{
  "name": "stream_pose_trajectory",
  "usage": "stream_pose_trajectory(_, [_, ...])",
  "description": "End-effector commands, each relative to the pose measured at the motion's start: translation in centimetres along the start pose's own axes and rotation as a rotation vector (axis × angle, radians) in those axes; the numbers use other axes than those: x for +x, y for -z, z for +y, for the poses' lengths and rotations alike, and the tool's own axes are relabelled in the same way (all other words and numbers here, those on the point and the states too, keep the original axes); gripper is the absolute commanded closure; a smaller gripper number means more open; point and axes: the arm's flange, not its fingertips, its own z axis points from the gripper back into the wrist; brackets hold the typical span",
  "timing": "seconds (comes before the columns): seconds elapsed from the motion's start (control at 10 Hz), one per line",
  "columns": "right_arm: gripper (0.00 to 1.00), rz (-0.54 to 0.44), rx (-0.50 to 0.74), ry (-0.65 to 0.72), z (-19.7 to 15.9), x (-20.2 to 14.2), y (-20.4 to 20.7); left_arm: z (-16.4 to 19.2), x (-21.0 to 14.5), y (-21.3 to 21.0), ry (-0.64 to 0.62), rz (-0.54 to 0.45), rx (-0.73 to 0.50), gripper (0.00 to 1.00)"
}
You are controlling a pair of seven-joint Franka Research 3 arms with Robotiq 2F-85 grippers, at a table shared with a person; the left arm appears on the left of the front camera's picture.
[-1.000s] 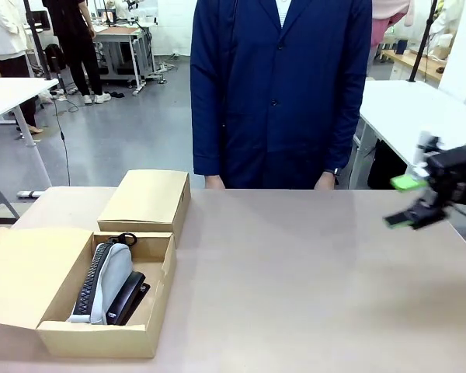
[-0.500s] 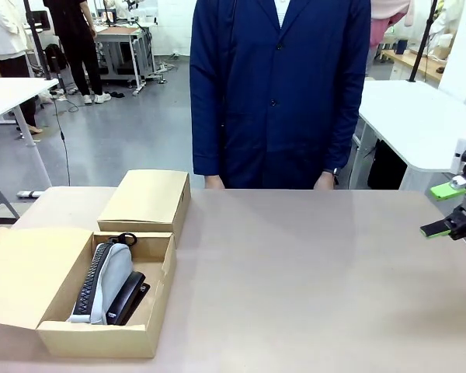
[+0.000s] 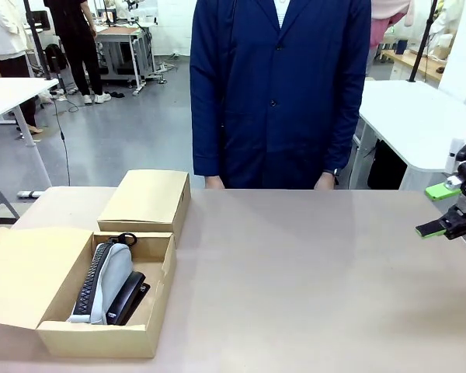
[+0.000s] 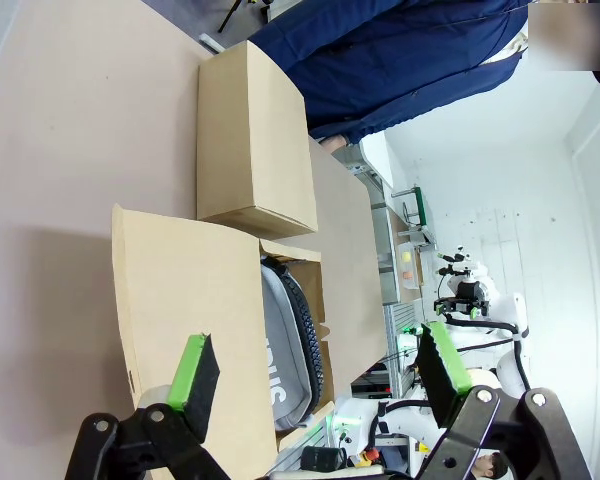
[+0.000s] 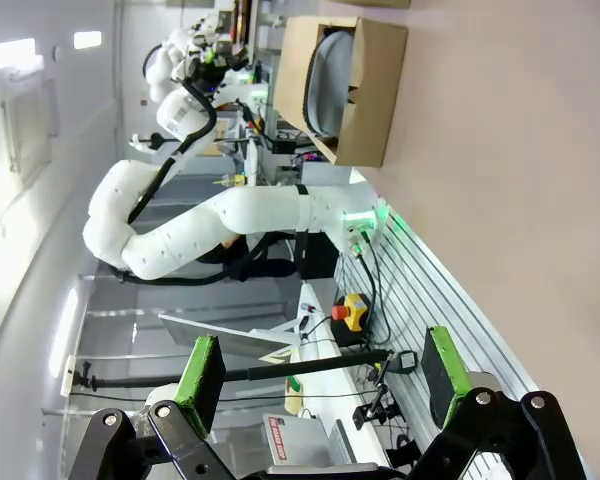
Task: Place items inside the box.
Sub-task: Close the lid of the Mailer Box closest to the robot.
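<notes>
1. Lying open at the table's (image 3: 311, 280) near-left corner, the box (image 3: 101, 338) is running its long axis from the robot's side toward the person (image 3: 279, 93), its flap lid (image 3: 31, 276) folded out flat to the left.
2. Resting inside the box, the grey pencil case (image 3: 109, 280) is pointing along that same axis, zip upward, with the black stapler (image 3: 128, 299) touching its right side.
3. Sitting just beyond the box, a smaller closed carton (image 3: 147, 200) is touching its far edge.
4. Hovering well to the right of the box at the table's right edge, the right gripper (image 3: 437, 210) is holding its green pads wide apart with nothing between them.
5. Hanging to the left of the box's flap, the left gripper (image 4: 320, 375) is standing fully spread and gripping nothing.
</notes>
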Motion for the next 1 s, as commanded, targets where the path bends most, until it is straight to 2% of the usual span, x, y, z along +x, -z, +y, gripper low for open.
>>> stream_pose_trajectory(0.0, [0.00,-0.010,0.002,-0.016,-0.2,0.4,0.1,-0.1,0.1,0.1,0.018,-0.019,-0.023,0.00])
stream_pose_trajectory(0.2, [0.00,-0.010,0.002,-0.016,-0.2,0.4,0.1,0.0,0.0,0.0,0.000,0.000,0.000,0.00])
stream_pose_trajectory(0.3, [0.00,-0.010,0.002,-0.016,-0.2,0.4,0.1,-1.7,1.2,-2.3,0.330,-0.188,0.084,0.00])
stream_pose_trajectory(0.4, [0.00,-0.010,0.002,-0.016,-0.2,0.4,0.1,-2.9,2.0,-2.2,0.580,-0.143,-0.035,0.00])
stream_pose_trajectory(0.5, [0.00,-0.010,0.002,-0.016,-0.2,0.4,0.1,-3.8,2.3,-1.0,0.775,-0.018,-0.035,0.00])
stream_pose_trajectory(0.6, [0.00,-0.010,0.002,-0.016,-0.2,0.4,0.1,-4.6,2.1,0.5,0.904,0.193,-0.081,0.00])
stream_pose_trajectory(0.7, [0.00,-0.010,0.002,-0.016,-0.2,0.4,0.1,-5.4,2.3,3.3,0.835,0.292,0.166,0.00])
stream_pose_trajectory(0.8, [0.00,-0.010,0.002,-0.016,-0.2,0.4,0.1,-5.5,2.3,-0.7,0.600,0.065,0.005,0.00])
stream_pose_trajectory(0.9, [0.00,-0.010,0.002,-0.016,-0.2,0.4,0.1,-5.5,2.3,-0.7,0.600,0.065,0.005,0.00])
